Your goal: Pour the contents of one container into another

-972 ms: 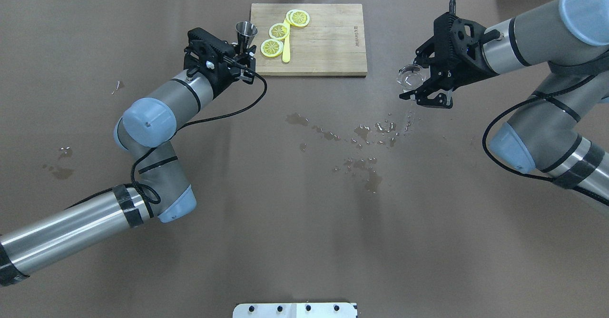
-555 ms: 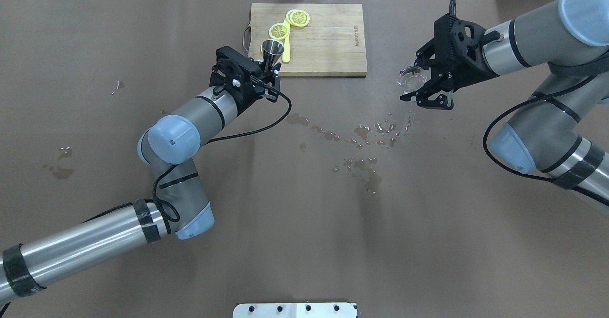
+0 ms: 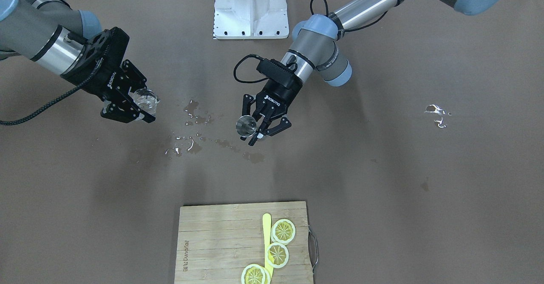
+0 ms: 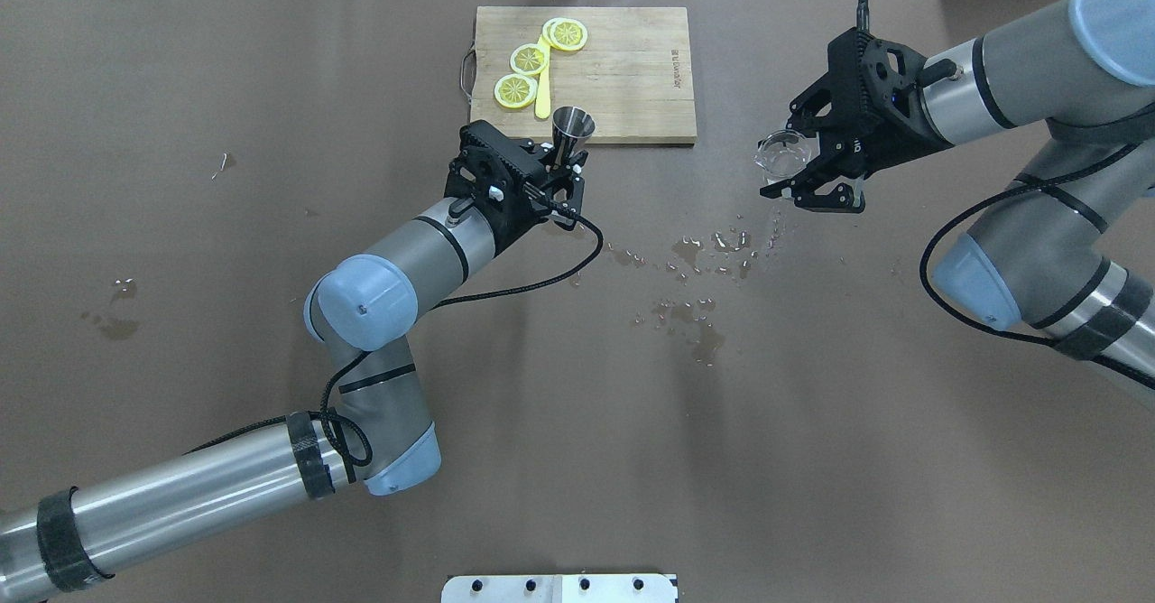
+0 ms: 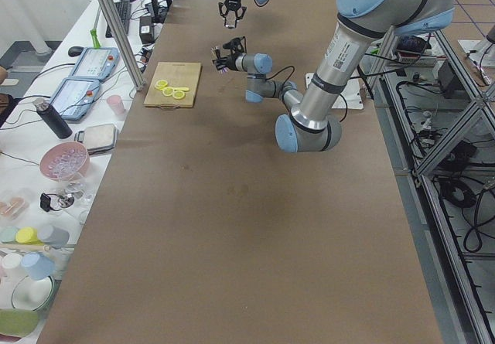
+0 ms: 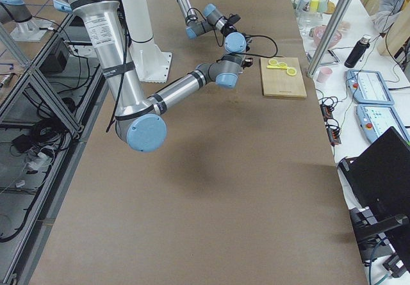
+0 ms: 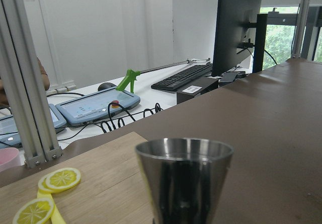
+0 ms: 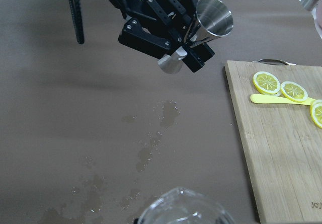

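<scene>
My left gripper (image 4: 567, 162) is shut on the steel jigger (image 4: 572, 126), held upright above the table just in front of the cutting board. The jigger (image 3: 246, 125) also shows in the front view, in the left wrist view (image 7: 184, 178) and in the right wrist view (image 8: 211, 20). My right gripper (image 4: 806, 170) is shut on the clear glass tumbler (image 4: 781, 152), held in the air at the right, well apart from the jigger. The tumbler's rim (image 8: 181, 209) shows at the bottom of the right wrist view, and the tumbler (image 3: 144, 99) shows in the front view.
A wooden cutting board (image 4: 632, 79) with three lemon slices (image 4: 516, 90) and a yellow utensil (image 4: 543, 97) lies at the table's far side. Water spills (image 4: 695, 251) spot the brown table between the arms. A monitor and a keyboard sit beyond the far edge.
My left arm carried the jigger rightward and nearer, from the board's left corner to its front edge. The right gripper with the tumbler barely moved.
</scene>
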Controlling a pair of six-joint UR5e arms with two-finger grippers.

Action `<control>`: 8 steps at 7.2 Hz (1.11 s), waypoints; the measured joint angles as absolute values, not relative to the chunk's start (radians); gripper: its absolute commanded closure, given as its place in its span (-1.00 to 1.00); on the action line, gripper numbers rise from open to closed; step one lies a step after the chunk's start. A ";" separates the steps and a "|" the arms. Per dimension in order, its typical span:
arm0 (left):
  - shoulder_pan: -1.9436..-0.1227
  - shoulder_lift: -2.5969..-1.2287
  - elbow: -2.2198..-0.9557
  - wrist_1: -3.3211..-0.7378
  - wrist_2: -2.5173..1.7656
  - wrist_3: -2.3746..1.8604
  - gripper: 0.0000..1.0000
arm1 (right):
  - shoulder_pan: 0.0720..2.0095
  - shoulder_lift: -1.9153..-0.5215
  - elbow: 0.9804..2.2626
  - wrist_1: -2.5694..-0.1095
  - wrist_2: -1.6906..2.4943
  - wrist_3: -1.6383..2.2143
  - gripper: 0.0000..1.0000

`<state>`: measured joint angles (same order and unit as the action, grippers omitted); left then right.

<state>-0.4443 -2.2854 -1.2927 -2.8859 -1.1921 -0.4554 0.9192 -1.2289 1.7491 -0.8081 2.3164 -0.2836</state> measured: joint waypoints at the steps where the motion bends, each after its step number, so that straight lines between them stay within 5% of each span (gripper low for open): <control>1: -0.427 -2.285 -1.292 -2.939 -1.191 -0.400 1.00 | 0.919 -1.229 1.749 -0.807 2.317 -0.281 1.00; 8: -0.342 -2.242 -1.243 -3.273 -1.177 -0.155 1.00 | 0.921 -1.232 1.744 -0.809 2.317 -0.272 1.00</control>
<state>-0.3423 -2.2421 -1.2432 -3.2727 -1.1768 -0.1547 0.9212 -1.2319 1.7442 -0.8093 2.3172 -0.2716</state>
